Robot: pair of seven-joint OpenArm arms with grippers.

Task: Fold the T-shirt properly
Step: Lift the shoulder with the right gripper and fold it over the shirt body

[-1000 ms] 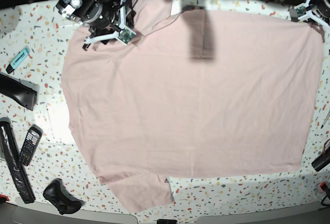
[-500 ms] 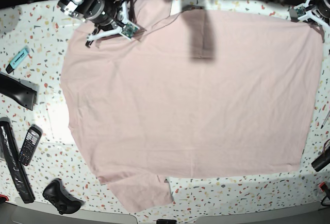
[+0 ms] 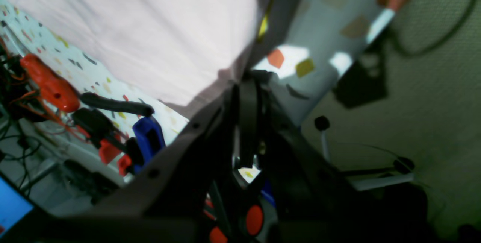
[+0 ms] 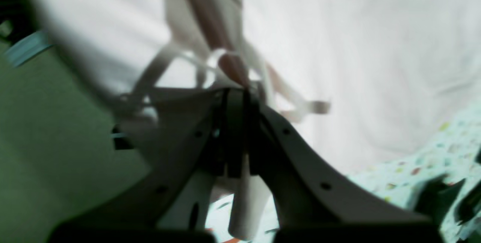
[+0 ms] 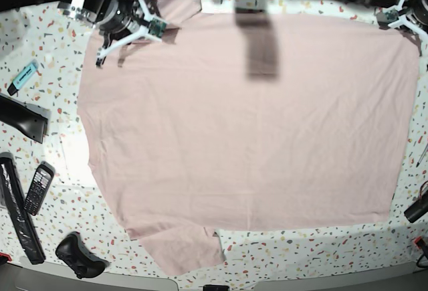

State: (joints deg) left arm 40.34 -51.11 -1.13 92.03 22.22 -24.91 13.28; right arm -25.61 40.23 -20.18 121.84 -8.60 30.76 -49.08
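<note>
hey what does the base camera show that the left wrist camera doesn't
Only the base view shows the whole T-shirt spread flat, the right gripper at its far-left corner, and the remote, game controller and blue marker beside it. Only the left wrist view shows the left gripper closed on the shirt's corner, plus an orange tool and the floor below. Both show pink fabric on the speckled table.

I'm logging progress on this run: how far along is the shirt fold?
Done: the T-shirt lies spread flat, plain side up. In hand: the right gripper and left gripper are each shut on a far corner. Left: every fold; none shows yet.
</note>
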